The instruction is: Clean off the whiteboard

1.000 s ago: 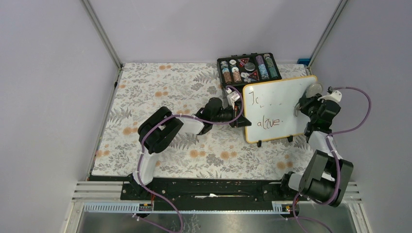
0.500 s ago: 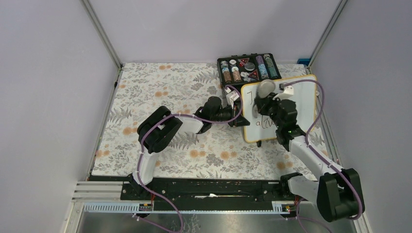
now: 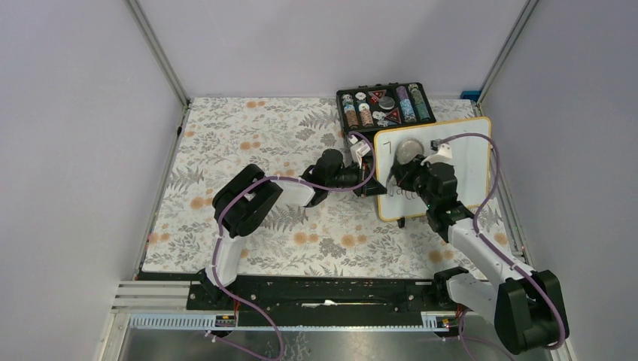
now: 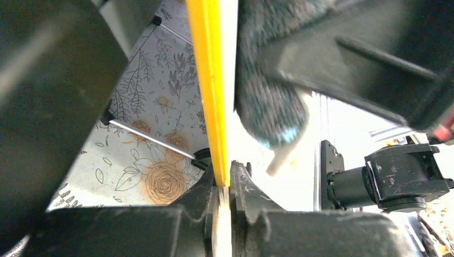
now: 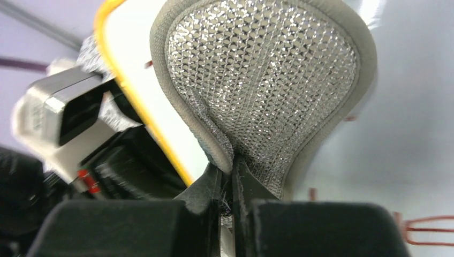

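The whiteboard (image 3: pixel 470 169), white with a yellow-orange frame, stands tilted on black feet at the right of the table. My left gripper (image 3: pixel 374 177) is shut on its left edge, and in the left wrist view the jaws (image 4: pixel 225 184) pinch the yellow frame (image 4: pixel 211 80). My right gripper (image 3: pixel 412 162) is shut on a round grey mesh pad (image 3: pixel 410 148), which is pressed against the board's upper left. The pad (image 5: pixel 262 80) fills the right wrist view above the gripper (image 5: pixel 231 171). The arm partly hides the dark writing (image 3: pixel 399 192). Red strokes (image 5: pixel 423 227) show low on the board.
A black case of coloured chips (image 3: pixel 385 105) lies just behind the board. A floral cloth (image 3: pixel 263 150) covers the table. Metal corner posts (image 3: pixel 158 53) and grey walls close in the sides, and the right wall is close to the board.
My right gripper carried the pad from the board's right edge across to its upper left. The left gripper kept its hold and the board stayed in place.
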